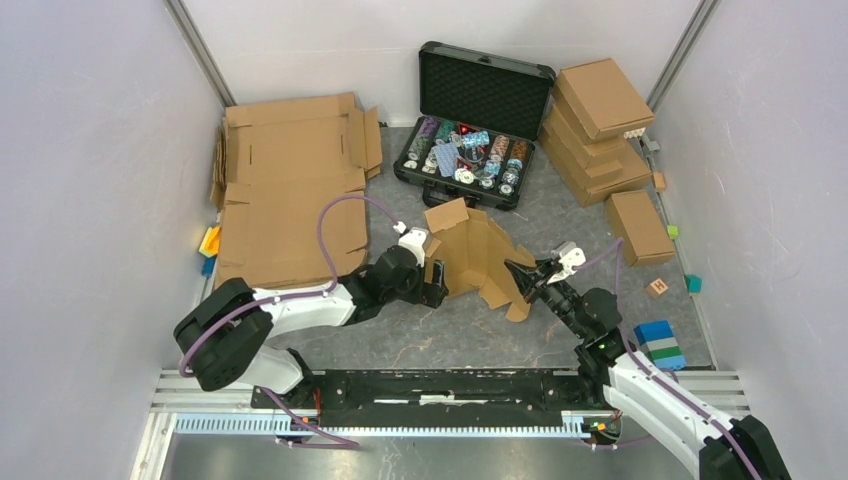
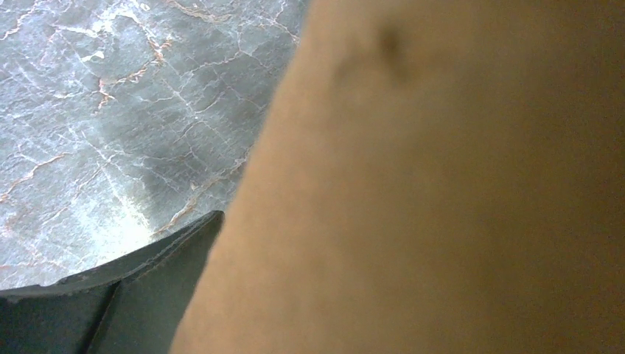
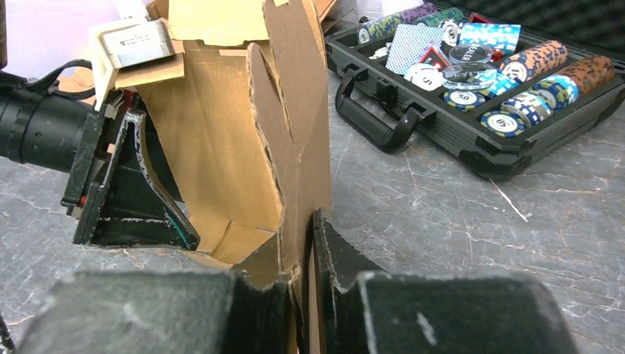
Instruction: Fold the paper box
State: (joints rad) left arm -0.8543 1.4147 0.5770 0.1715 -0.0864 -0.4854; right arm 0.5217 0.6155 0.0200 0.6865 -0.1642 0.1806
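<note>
Sitting half-raised on the table (image 1: 450, 335), the paper box (image 1: 478, 255) is showing walls lifted but flaps untucked; most folding is waiting. The right gripper (image 3: 302, 247) is pinching its near panel; the left gripper (image 3: 140, 192) is gaping wide at its left wall, clamping nothing. The black case (image 1: 470, 150) is crowding behind.

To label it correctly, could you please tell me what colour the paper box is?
The paper box is plain brown, clearest in right wrist view.
</note>
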